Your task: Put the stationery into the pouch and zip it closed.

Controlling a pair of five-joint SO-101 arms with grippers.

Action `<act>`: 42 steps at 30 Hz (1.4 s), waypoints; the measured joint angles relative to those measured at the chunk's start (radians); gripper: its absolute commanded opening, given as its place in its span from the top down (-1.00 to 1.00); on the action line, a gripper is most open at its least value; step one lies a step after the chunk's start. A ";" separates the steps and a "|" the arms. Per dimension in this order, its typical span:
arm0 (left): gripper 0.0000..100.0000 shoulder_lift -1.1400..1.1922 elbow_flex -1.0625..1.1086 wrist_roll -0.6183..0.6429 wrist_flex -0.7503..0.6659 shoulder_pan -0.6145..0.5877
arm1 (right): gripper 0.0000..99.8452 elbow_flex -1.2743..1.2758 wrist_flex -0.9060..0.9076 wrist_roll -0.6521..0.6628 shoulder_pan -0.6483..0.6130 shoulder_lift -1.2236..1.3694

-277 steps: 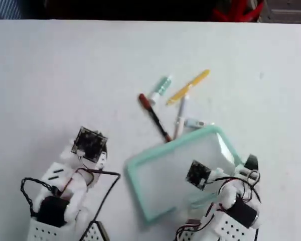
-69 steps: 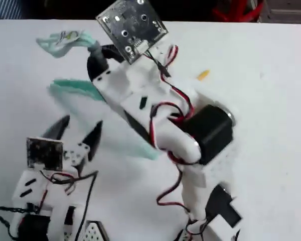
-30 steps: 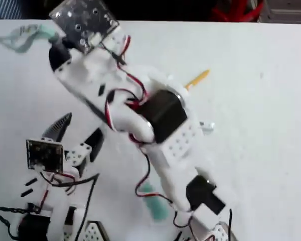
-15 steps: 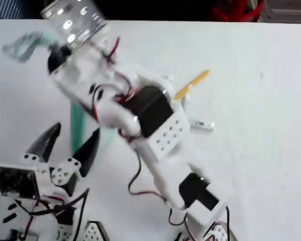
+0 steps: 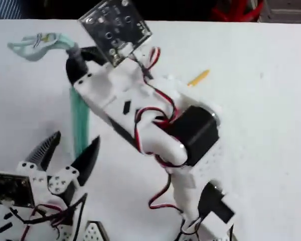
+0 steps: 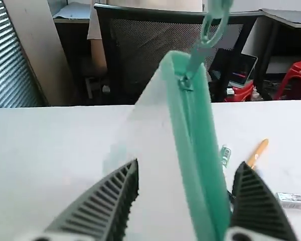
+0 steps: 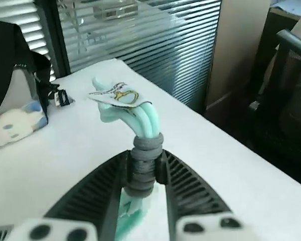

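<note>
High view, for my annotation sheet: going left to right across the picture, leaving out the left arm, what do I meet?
The pouch strap → pouch, hanging edge-on → right arm's wrist camera board → yellow pen.

The translucent pouch (image 6: 155,150), edged in mint green, is hung upright above the tabletop (image 6: 40,140) by its mint strap (image 7: 140,118), which is clamped in the right gripper (image 7: 144,168). An orange-yellow pen (image 6: 257,152) and a small white item (image 6: 293,200) are seen lying flat nearby.
</note>
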 measured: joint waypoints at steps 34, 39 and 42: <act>0.41 0.002 0.180 -0.109 -0.321 -0.150 | 0.96 0.077 0.118 0.060 -0.167 -0.272; 0.41 0.002 0.212 -0.109 -0.379 -0.184 | 0.96 0.086 0.118 0.064 -0.181 -0.301; 0.44 0.002 0.212 -0.109 -0.416 -0.161 | 0.96 0.086 0.118 0.064 -0.221 -0.295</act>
